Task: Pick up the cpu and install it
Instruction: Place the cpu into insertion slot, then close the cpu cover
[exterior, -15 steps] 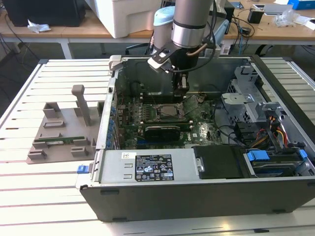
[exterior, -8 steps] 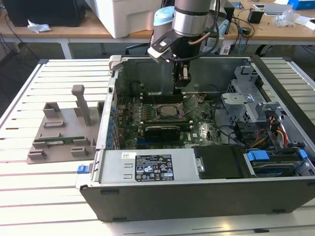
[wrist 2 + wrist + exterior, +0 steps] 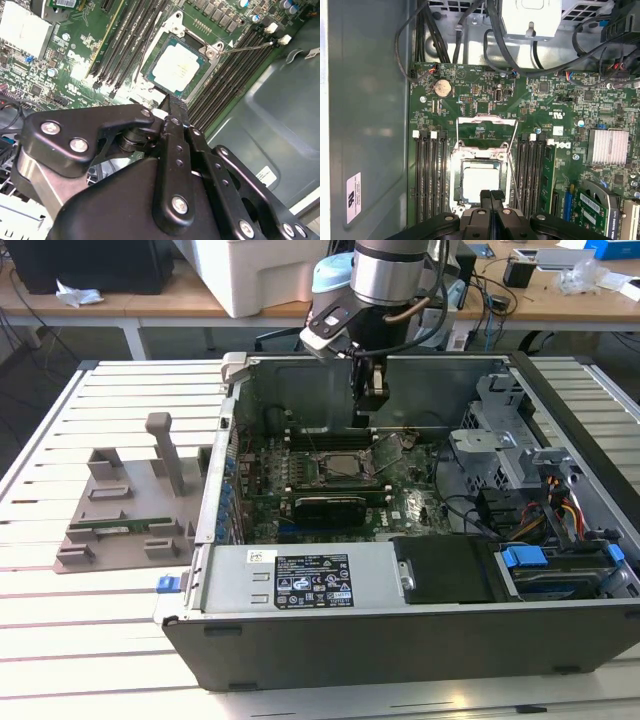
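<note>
The cpu point(image 3: 481, 182) lies flat in its socket on the green motherboard point(image 3: 485, 100), its silver top facing up. In the second wrist view the cpu point(image 3: 177, 67) sits square inside the metal socket frame. My gripper point(image 3: 491, 197) hangs just above the socket's edge, its black fingers pressed together with nothing between them. In the exterior view the gripper point(image 3: 366, 420) reaches down into the open computer case point(image 3: 400, 630), over the socket point(image 3: 340, 468). The socket's load plate point(image 3: 482, 122) stands flipped open beside the cpu.
Black memory slots point(image 3: 431, 175) flank the socket on both sides. A thin lever wire point(image 3: 512, 170) crosses near the cpu. A silver heatsink point(image 3: 607, 146) and black cables point(image 3: 435, 35) lie nearby. A grey fixture point(image 3: 125, 505) holding a green memory stick point(image 3: 118, 528) sits outside the case.
</note>
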Robot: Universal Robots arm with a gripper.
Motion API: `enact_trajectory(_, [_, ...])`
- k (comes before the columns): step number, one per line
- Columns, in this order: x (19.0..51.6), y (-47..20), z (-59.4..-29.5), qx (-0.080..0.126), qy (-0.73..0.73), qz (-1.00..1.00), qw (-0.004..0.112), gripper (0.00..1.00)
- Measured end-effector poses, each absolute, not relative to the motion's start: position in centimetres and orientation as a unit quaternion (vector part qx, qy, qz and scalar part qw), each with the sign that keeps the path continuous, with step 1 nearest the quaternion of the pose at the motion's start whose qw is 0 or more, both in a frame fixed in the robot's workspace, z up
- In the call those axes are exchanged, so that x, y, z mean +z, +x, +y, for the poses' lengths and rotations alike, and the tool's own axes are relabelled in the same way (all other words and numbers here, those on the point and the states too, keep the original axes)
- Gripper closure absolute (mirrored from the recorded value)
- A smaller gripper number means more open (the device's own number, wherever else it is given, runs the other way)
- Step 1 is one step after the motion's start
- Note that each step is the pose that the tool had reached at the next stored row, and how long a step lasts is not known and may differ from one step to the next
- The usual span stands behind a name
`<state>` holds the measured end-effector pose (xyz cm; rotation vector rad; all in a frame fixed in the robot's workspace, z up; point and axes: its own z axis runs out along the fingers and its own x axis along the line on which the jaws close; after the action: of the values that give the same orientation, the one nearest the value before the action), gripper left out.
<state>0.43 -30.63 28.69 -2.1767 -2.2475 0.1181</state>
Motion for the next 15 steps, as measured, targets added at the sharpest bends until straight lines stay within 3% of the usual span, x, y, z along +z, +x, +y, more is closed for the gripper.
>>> enact_trajectory(15, [28.7,3.7,-30.6,0.038,-0.695,-0.718,0.005,0.89])
